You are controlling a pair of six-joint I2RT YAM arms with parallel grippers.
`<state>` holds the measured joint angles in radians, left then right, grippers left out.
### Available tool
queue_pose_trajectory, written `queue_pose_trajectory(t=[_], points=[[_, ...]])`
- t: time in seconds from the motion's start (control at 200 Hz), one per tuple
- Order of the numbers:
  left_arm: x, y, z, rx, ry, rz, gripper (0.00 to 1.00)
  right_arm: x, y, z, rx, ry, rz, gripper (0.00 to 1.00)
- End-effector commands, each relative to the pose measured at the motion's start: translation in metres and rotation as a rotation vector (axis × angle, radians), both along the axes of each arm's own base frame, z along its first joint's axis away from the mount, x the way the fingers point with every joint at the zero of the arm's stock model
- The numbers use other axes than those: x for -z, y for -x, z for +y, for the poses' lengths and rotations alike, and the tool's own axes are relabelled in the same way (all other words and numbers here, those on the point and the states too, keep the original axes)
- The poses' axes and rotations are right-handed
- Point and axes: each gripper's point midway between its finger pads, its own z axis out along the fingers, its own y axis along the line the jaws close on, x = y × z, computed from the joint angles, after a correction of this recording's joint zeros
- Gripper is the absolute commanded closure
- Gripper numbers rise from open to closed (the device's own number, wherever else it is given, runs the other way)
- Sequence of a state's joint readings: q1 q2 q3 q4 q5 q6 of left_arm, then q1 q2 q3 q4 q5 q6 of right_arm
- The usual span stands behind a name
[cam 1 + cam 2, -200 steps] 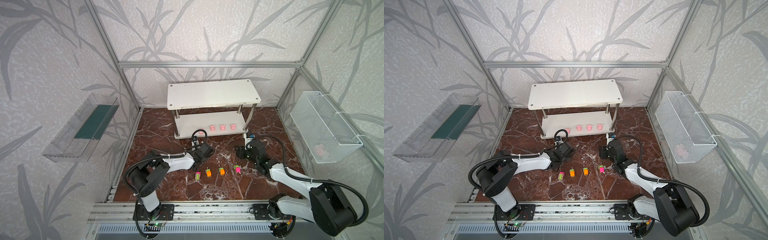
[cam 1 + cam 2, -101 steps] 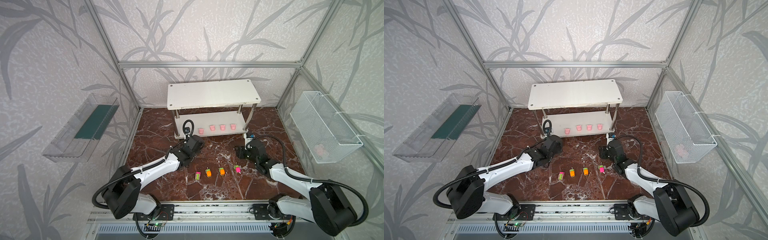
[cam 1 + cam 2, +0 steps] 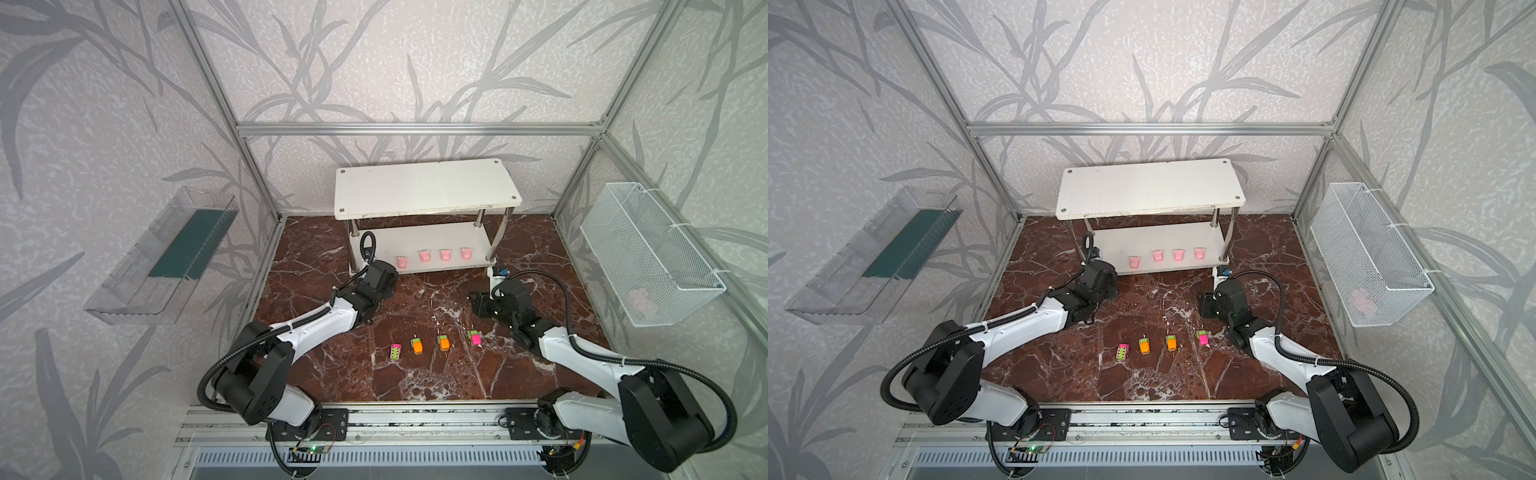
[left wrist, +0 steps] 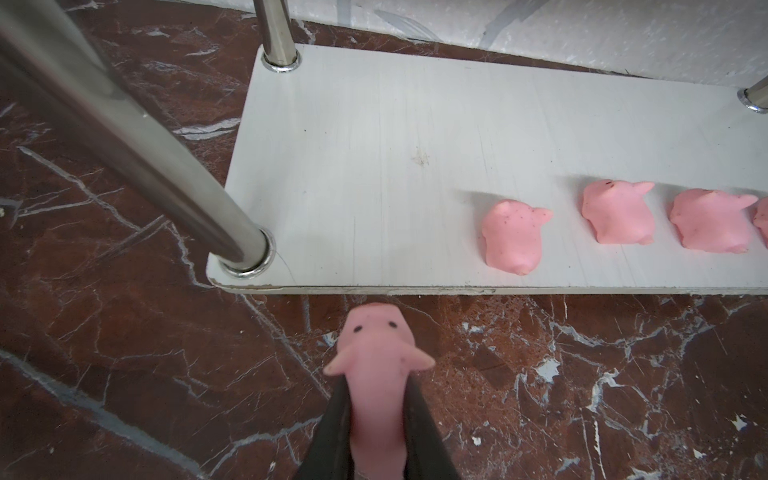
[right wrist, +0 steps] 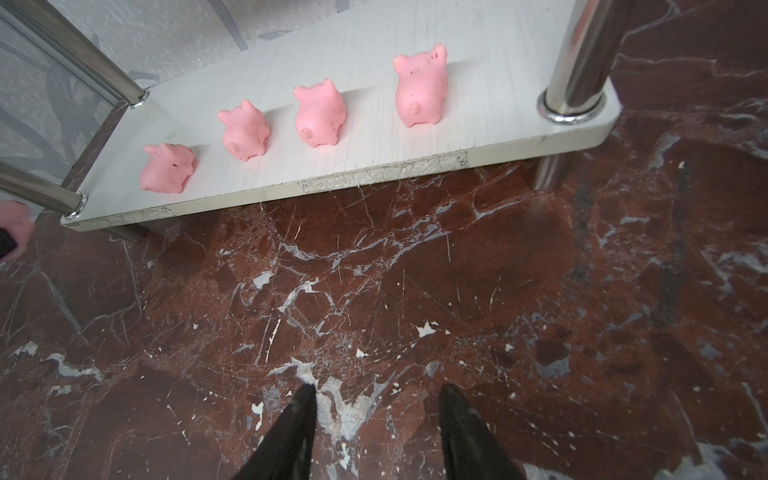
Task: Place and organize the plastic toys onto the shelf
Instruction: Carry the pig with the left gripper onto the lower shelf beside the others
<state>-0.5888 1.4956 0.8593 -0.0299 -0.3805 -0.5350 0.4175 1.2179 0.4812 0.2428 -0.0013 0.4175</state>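
My left gripper [image 4: 376, 382] is shut on a pale pink pig-shaped toy [image 4: 374, 332], snout forward, just in front of the front edge of the shelf's lower tier [image 4: 374, 145], near its front left post. In a top view the left gripper [image 3: 384, 274] sits at that corner of the white two-tier shelf [image 3: 424, 187]. Several pink pig toys [image 3: 424, 255] stand in a row on the lower tier. Several neon toy cars [image 3: 417, 345] line up on the marble floor. My right gripper [image 5: 378, 390] is open and holds nothing, low over the floor before the shelf's front right post; in a top view it [image 3: 478, 303] is right of centre.
A chrome post [image 4: 137, 137] rises close to the held pig. Another post [image 5: 582, 54] stands ahead of the right gripper. A clear wall tray [image 3: 166, 257] hangs on the left wall, and a white wire basket [image 3: 648, 253] with something pink inside hangs on the right.
My left arm has carried the pink pig back and leftward from mid-floor to the shelf's front left corner. The right arm has not moved.
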Motion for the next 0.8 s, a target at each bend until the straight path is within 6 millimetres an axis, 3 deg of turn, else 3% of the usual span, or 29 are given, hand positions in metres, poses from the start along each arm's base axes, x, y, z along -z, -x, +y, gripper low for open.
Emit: queue_pose_trajectory(t=[0.0,0.35,0.795], points=[[-0.006,-0.014,-0.006,0.016,0.005,-0.039,0.82,-0.002,-0.002,-0.001,0.005,-0.001,-0.014,0.51],[-0.002,-0.04,-0.009,0.014,-0.056,-0.056,0.81,-0.001,-0.002,-0.002,0.007,0.005,-0.015,0.51],[0.015,-0.064,0.002,-0.035,-0.087,-0.053,0.8,0.0,-0.003,-0.004,0.01,0.011,-0.011,0.51]])
